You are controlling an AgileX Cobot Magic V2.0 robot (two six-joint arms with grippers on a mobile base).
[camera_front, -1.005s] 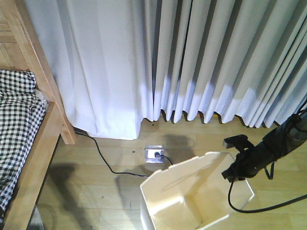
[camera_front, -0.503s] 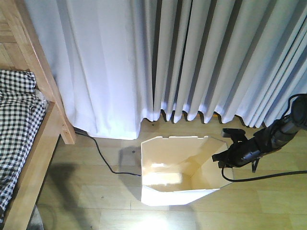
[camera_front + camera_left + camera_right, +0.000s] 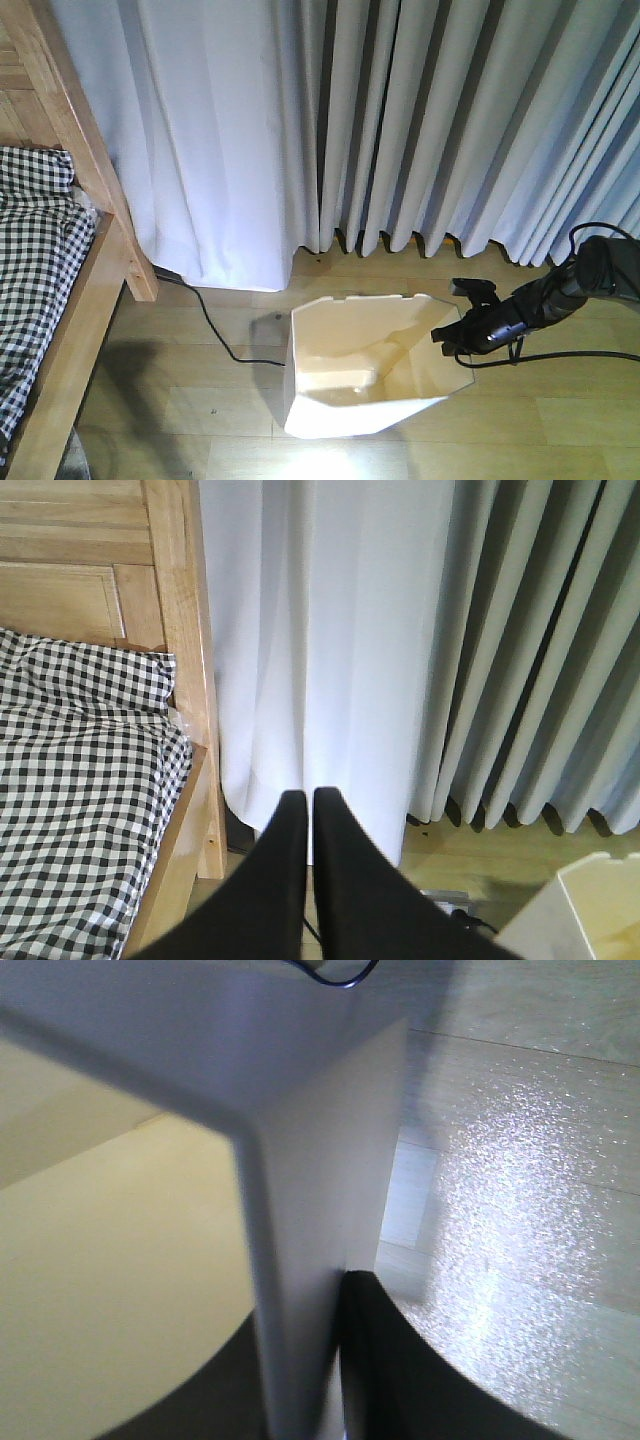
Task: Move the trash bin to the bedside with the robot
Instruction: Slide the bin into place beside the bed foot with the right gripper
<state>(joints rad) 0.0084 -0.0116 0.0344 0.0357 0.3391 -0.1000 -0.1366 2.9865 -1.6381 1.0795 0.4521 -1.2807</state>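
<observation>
- White curtain (image 3: 400, 120) hung in long folds down to the floor, directly behind the trash bin (image 3: 340, 412).
- Pale wooden floor (image 3: 180, 400) lay under the trash bin, with a bare stretch on the bin's left.
- The bedside (image 3: 95, 210), a light-brown wooden frame with black-and-white checked bedding (image 3: 40, 260), stood well apart from the trash bin, to its left in the front view.
- The trash bin was held above the floor near the curtain hem, its angular rim and cream inside facing up toward the front camera.
- The right gripper (image 3: 450, 335) reached in from the right of the trash bin and sat at the bin's right rim. In its wrist view the black fingers (image 3: 400, 1360) were clamped on the bin's white wall, one on each side.
- The left gripper (image 3: 308, 815) had its fingers closed almost together on nothing, with a corner of the trash bin to its lower right in that wrist view.
- A black cable (image 3: 215, 330) ran across the floor just left of the trash bin.
</observation>
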